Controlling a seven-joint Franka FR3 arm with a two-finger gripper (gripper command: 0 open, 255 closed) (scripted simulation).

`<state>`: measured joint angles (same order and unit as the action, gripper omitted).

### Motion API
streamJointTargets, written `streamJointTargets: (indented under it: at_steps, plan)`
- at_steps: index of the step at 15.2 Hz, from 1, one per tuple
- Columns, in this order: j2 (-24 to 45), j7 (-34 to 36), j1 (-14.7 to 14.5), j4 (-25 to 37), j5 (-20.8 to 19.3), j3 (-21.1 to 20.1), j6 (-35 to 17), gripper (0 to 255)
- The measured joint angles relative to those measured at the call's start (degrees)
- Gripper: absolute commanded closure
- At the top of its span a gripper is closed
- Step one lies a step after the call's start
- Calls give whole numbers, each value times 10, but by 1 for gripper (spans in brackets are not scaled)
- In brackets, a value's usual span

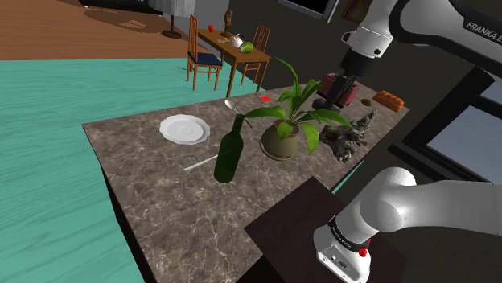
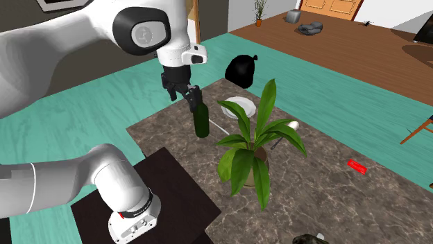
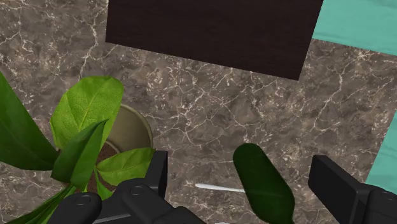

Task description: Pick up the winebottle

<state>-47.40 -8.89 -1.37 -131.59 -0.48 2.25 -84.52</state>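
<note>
The winebottle (image 1: 228, 154) is dark green and stands upright on the marble-patterned tabletop (image 1: 161, 185), between a white plate and a potted plant. In the second exterior view my gripper (image 2: 186, 93) hangs just above the neck of the bottle (image 2: 201, 119). The wrist view looks down from well above: the bottle (image 3: 262, 184) lies between my open gripper's (image 3: 245, 173) two black fingers (image 3: 157, 170), which do not touch it. From the shoulder view the gripper (image 1: 329, 101) hangs high over the table, on my base's side of the plant.
A potted plant (image 1: 283, 129) with long leaves stands close to the bottle. A white plate (image 1: 184, 129), a thin white stick (image 1: 198, 165), a spoon (image 1: 231, 104), a grey gnarled object (image 1: 349, 133) and a bread loaf (image 1: 389, 99) share the table. The dark stand (image 1: 322, 233) borders it.
</note>
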Motion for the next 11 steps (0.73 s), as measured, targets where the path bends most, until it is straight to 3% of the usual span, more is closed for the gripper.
streamJointTargets:
  at_steps: [5,11]
  plan:
    - [44,25,-7,0,14,-23,-36,0]
    - [151,75,-21,28,35,-70,-102,0]
